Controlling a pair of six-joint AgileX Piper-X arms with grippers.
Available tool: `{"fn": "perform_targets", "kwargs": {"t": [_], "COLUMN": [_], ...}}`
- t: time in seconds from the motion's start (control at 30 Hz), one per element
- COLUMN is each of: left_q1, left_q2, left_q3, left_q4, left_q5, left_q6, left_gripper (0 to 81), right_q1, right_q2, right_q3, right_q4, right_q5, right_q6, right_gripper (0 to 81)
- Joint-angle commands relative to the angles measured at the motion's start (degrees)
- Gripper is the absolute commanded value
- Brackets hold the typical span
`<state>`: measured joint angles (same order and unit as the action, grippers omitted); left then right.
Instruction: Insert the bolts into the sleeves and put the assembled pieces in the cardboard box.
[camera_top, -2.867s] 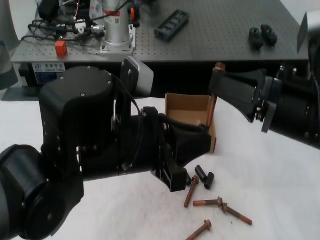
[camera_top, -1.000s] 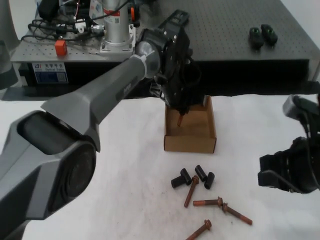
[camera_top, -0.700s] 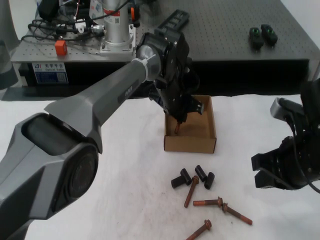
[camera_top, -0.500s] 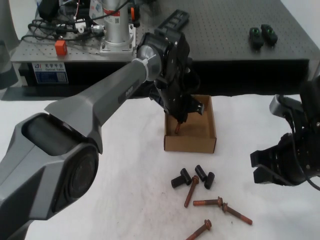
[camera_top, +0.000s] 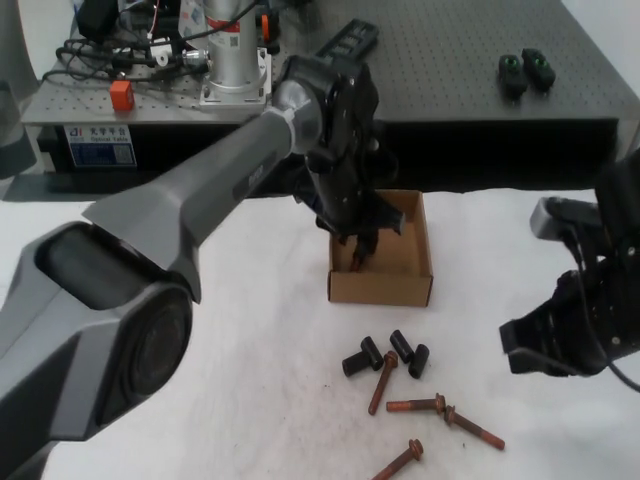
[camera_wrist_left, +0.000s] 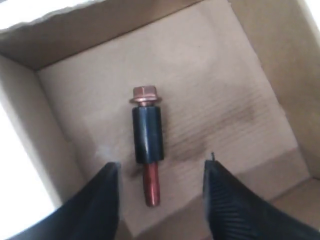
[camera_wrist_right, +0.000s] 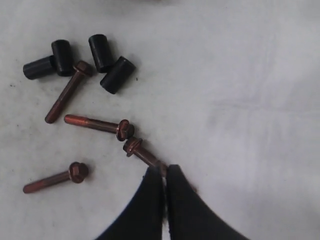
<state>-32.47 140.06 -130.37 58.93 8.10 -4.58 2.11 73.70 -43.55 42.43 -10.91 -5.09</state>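
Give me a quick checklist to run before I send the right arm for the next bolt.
1. Assembled piece inside the cardboard box: ok, lying flat on its floor.
2. Left tool clear of that piece: ok, open and not touching it.
3. Bolt seated in its sleeve: ok, head against the sleeve's end.
4. Right tool ready to grasp: not ok, shut.
5. Parts left to assemble: ok, four loose bolts and four sleeves on the cloth.
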Motion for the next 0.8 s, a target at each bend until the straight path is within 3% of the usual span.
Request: {"fn": "perform_targets", "kwargs": {"t": [0.0,0.2,0.27,0.53,0.77], "left_q1": [0.36,0.90,1.03,1.11,1.37], "left_q2": [-6.24,-16.03,-20.31,-39.96,-50.33], "left_q3": [-0.89,6.85,14.32,44.60,55.00], "left_q4": [1.14,4.75,3.08,-10.97,-12.40], "left_q5": [-0.48,-6.44,-9.48,-8.73,-8.73], "left_q6": [0.72,2.09,2.24,1.65,2.53], "left_gripper": [37.0,35.6,35.6,35.6,35.6], "right_q1": [0.85,7.20,8.95,12.51,13.08], "right_q2": [0.57,10.52,14.10,23.78,25.90], "right_q3": [-0.67,-6.13,-8.69,-14.27,-14.26], "right_q4": [0.25,3.94,6.19,9.02,8.72], "right_q5": [0.79,4.75,6.92,12.09,12.91], "right_q6": [-2.14,-7.31,-9.66,-15.26,-15.59], "right_gripper": [4.3,36.3,35.7,32.2,32.2]}}
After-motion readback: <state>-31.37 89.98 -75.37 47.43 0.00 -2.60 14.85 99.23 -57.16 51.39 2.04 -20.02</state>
